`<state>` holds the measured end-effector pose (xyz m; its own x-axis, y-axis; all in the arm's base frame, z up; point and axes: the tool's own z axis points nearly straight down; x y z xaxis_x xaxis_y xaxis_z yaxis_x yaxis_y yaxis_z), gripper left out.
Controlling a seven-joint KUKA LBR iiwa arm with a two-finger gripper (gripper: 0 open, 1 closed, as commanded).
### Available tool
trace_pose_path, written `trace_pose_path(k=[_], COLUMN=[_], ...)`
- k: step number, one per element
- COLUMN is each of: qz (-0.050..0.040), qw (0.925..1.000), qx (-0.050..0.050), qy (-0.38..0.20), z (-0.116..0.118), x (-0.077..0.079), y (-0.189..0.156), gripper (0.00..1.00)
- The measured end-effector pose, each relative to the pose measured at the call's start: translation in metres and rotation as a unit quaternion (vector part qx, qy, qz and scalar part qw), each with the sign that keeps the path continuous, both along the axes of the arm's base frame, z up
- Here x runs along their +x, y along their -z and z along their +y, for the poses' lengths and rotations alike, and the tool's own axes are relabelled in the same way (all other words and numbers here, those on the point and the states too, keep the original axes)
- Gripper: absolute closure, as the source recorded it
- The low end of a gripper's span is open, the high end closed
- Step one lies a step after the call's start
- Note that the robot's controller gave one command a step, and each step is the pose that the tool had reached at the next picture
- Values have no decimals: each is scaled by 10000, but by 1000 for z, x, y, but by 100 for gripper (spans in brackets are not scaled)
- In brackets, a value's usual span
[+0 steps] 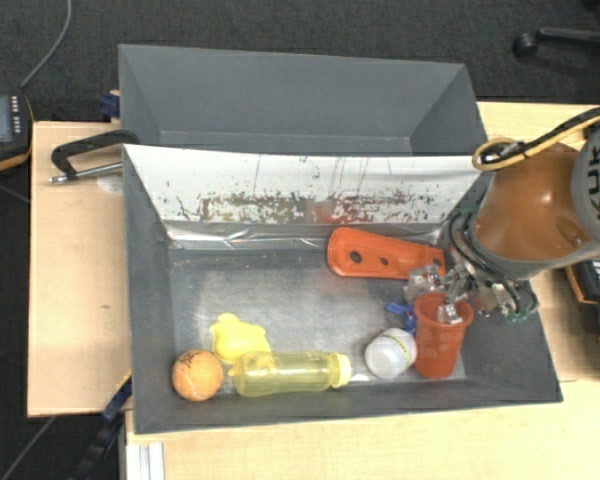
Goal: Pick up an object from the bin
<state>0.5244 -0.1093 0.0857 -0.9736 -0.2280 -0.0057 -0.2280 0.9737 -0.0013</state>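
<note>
Claw (443, 300) is down in the right front part of the bin (280, 118), right at the rim of an upright red cup (438, 353). You can see its metal parts overlapping the cup's mouth, but I can't tell from this angle whether the claw is wide, narrow or gripping the cup wall. The orange wrist cover (530, 208) hangs over the bin's right wall, with cables (520, 148) running across the top of it.

Near the cup:
- white rounded bottle-like thing (390, 355), touching or just beside the cup on its left
- small blue piece (405, 315), just left of the claw, partly hidden
- flat orange tool (375, 255) with holes in it, lying behind the claw toward the back wall

The rest is well apart, along the front wall to the left. A clear yellow bottle (285, 373) lies on its side. A yellow toy (238, 338) sits just behind its left end, and an orange ball (198, 375) is at the far left, beside the bottle.
</note>
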Motion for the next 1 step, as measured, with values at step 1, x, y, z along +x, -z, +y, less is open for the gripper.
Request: trace_pose_path(k=[1], qz=[5], qw=[10000], qx=[-3], qy=[0], z=[0], x=[0], y=[-1], gripper=[100])
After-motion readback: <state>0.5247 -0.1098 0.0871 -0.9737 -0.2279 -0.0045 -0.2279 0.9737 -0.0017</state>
